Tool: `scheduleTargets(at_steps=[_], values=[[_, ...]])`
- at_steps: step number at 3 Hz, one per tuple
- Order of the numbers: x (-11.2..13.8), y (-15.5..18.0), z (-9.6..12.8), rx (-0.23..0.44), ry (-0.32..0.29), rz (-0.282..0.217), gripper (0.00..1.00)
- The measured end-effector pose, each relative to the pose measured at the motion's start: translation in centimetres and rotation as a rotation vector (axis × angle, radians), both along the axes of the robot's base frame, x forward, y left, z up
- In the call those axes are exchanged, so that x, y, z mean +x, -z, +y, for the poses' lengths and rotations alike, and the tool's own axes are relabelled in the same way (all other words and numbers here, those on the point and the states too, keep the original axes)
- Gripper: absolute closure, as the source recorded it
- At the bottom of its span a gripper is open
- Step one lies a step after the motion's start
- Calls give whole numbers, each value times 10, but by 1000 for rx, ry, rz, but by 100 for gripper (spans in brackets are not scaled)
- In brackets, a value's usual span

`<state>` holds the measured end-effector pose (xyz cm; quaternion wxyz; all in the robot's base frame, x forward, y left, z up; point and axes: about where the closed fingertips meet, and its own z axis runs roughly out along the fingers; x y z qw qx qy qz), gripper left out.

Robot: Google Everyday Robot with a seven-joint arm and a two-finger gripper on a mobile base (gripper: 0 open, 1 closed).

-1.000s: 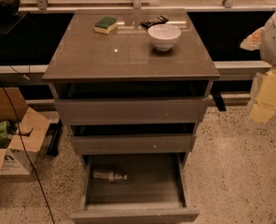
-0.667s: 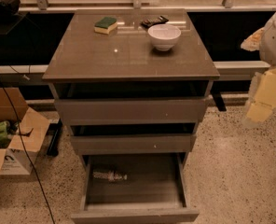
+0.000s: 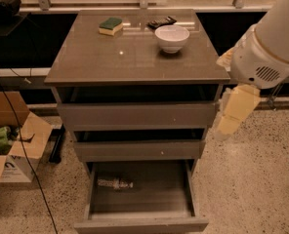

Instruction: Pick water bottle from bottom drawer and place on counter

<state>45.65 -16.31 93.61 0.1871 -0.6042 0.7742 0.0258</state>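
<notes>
One counter (image 3: 134, 57), a glossy brown-grey slab, tops three drawers. The bottom drawer (image 3: 139, 224) stands pulled out nearest. One cream gripper (image 3: 235, 113) hangs right of the cabinet, beside the upper drawers; it is wide apart. One white bowl (image 3: 172, 37) and one green-and-yellow sponge (image 3: 110, 26) rest on the counter's far part. One water bottle (image 3: 114, 183), clear, crinkled and pale-banded, lies on its side at the bottom drawer's left.
</notes>
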Motion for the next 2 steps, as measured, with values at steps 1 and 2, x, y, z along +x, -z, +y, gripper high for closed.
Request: scheduleTargets(at_steps=[1,2], values=[[7,33,32,85,-55,3,0],[16,74,52,203,-81,23,0]])
